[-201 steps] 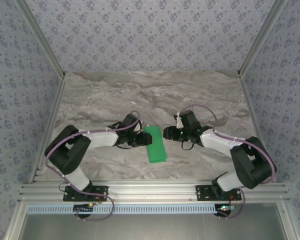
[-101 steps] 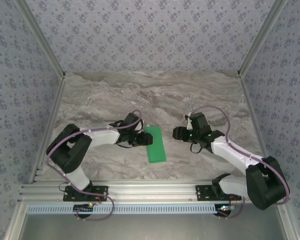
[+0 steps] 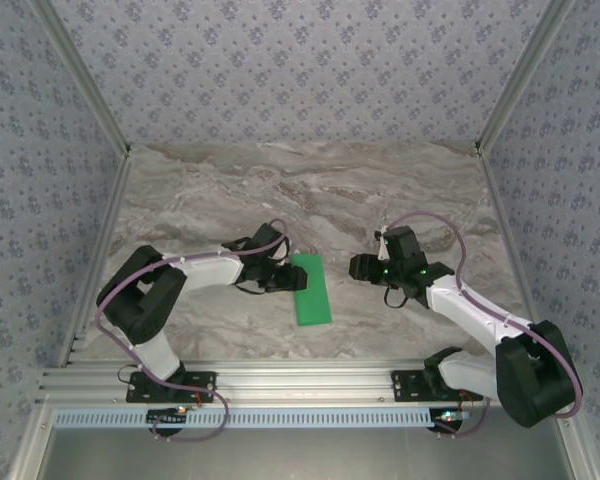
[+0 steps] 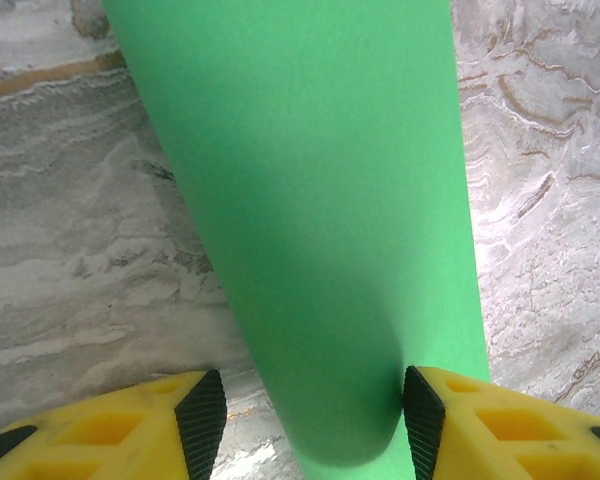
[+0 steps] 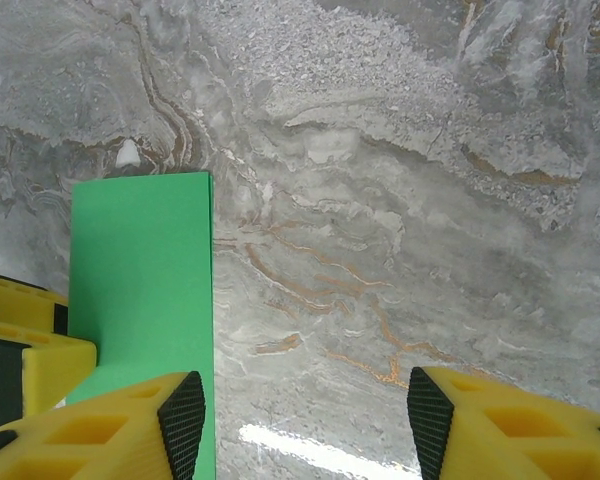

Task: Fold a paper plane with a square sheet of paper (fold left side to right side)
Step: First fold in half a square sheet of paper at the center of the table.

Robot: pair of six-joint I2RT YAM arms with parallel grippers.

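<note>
Risks, near to far: the green sheet (image 3: 311, 290) lies flat on the table (image 3: 280, 190) just ahead of the arm bases and between the two arms. It is already folded narrow and sits a bit skewed to the table edge. In the left wrist view a rounded shadow falls on the sheet, which runs on past it, and I'd guess the crease is soft and the layers could spring apart once nothing holds them. The left gripper (image 4: 313, 405) is at the sheet's left edge with its jaws partly open and the sheet running between them. One pad (image 4: 421, 415) is over the paper's face, the other shows a gap of bare table, so there is no pinch. Closing here would squeeze the sheet across its width and buckle it. Any sideways drift once that pad is in contact would drag or rotate it, since thin paper probably slides easily on polished stone. The right gripper (image 5: 295, 420) is off to the sheet's right and apart from it, jaws wide open over bare table and holding nothing, so that side is unpinned. If it comes in low it could catch the long edge and peel up the top layer. I can't tell which long edge is the crease. Any skew left in now would likely carry into the later folds and give a crooked plane.
</note>
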